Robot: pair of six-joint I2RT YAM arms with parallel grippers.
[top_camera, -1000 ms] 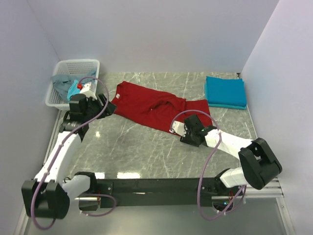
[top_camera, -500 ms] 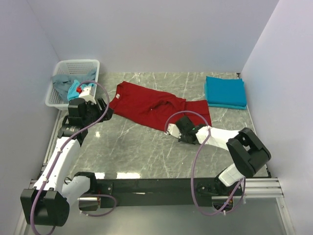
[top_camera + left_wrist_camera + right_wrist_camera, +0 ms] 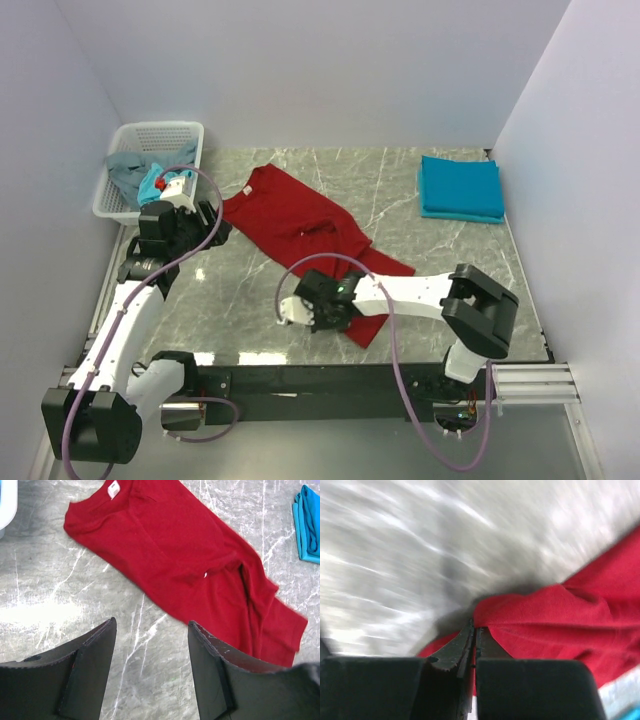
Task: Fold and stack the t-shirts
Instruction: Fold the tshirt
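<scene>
The dark red t-shirt lies spread on the marble table, its collar toward the basket and its lower end pulled to the near edge. My right gripper is shut on that lower hem; in the right wrist view the jaws pinch a fold of the red t-shirt. My left gripper hovers open just left of the collar, with bare table between its fingers and the red t-shirt beyond them. A teal-blue t-shirt sits folded at the back right.
A white mesh basket at the back left holds a grey t-shirt and a light turquoise t-shirt. Walls close the table on the left, back and right. The arms' base rail runs along the near edge.
My right gripper shut on the red t-shirt's lower edge and swept toward the near left, dragging that end along. The left arm barely moved.
</scene>
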